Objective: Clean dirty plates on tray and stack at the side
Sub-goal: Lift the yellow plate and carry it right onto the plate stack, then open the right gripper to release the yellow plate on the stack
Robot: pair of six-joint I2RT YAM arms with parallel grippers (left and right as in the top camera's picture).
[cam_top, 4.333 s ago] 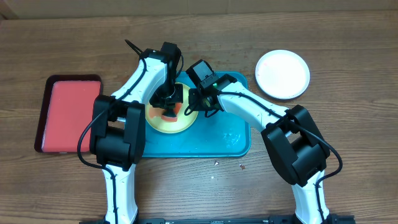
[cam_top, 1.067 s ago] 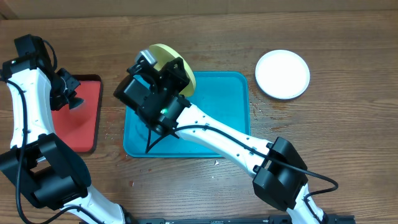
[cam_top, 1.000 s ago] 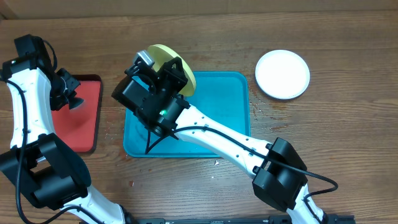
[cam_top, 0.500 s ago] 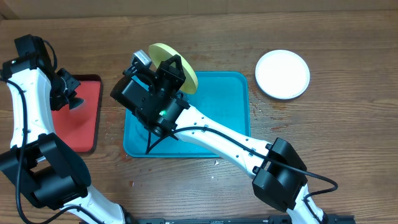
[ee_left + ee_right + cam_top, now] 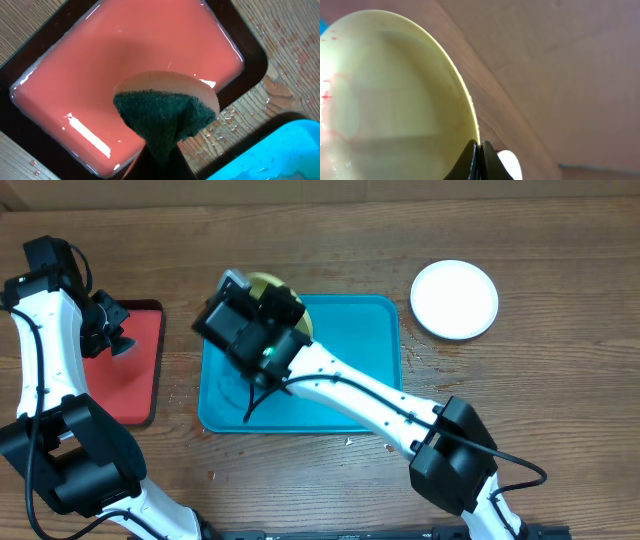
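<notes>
The yellow-green plate is pinched at its rim by the right gripper. In the right wrist view the two dark fingertips are pressed together on the plate's thin edge. Its pale inner face fills the left of that view, with faint red specks near its left side. From overhead only slivers of the plate show beside the wrist, above the rear left corner of the teal tray. It looks lifted and tipped rather than lying flat, though how steeply cannot be told.

The right arm reaches from its base at the front right diagonally across the tray, stretched long and low, with the wrist turned toward the far left corner. The white plate lies flat on the wooden table, just off the tray's rear right corner and apart from it.

The left arm stands off to the left, its forearm raised and bent over. The left gripper points down over the right part of the red tray. In the left wrist view it is clamped on a sponge, squeezing the lower end so the green scouring face fans out above. The sponge hangs over the red tray's glossy, wet-looking surface. Water beads dot the wood between the red tray's dark rim and the teal tray's corner.
</notes>
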